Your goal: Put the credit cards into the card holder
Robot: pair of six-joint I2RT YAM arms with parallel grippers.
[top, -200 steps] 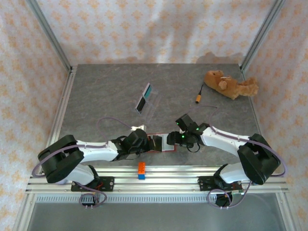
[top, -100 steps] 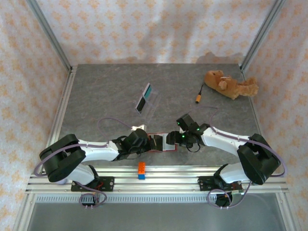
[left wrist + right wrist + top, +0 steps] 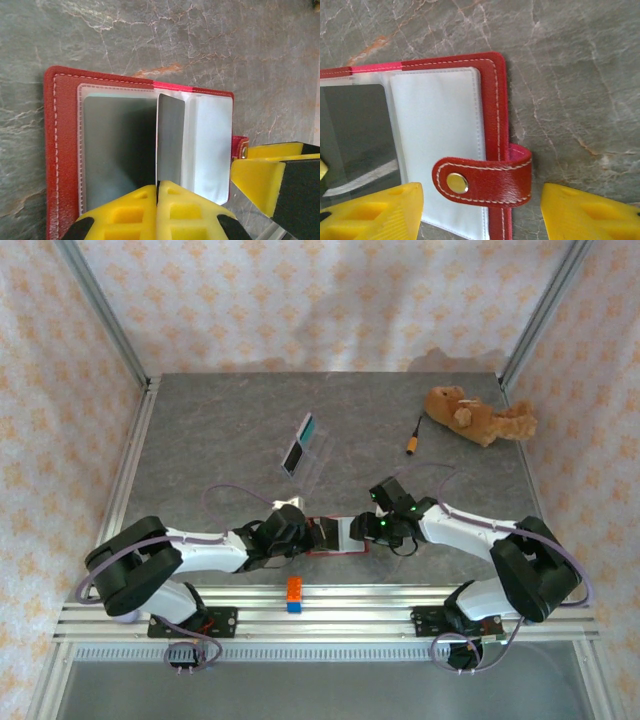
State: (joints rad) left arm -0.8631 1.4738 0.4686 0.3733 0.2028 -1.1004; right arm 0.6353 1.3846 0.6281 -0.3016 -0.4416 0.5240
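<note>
The right gripper [image 3: 480, 210] had narrowed around the tab [image 3: 485, 180] of the open holder [image 3: 497, 100], near centre, not yet gripping, probably to steady it. The left gripper [image 3: 156, 202] stayed closed on a grey leaf [image 3: 170, 140], card or sleeve unclear.

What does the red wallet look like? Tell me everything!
The card holder is red and leather-like with pale stitching, lying open and flat on the grey stone-look table. Inside are pale, shiny plastic sleeves. A snap tab with a metal stud folds over one edge. The left gripper, jaws shut, pinches a thin grey leaf standing up at its middle; card or sleeve page, I can't tell. The right gripper has open jaws either side of the tab.
</note>
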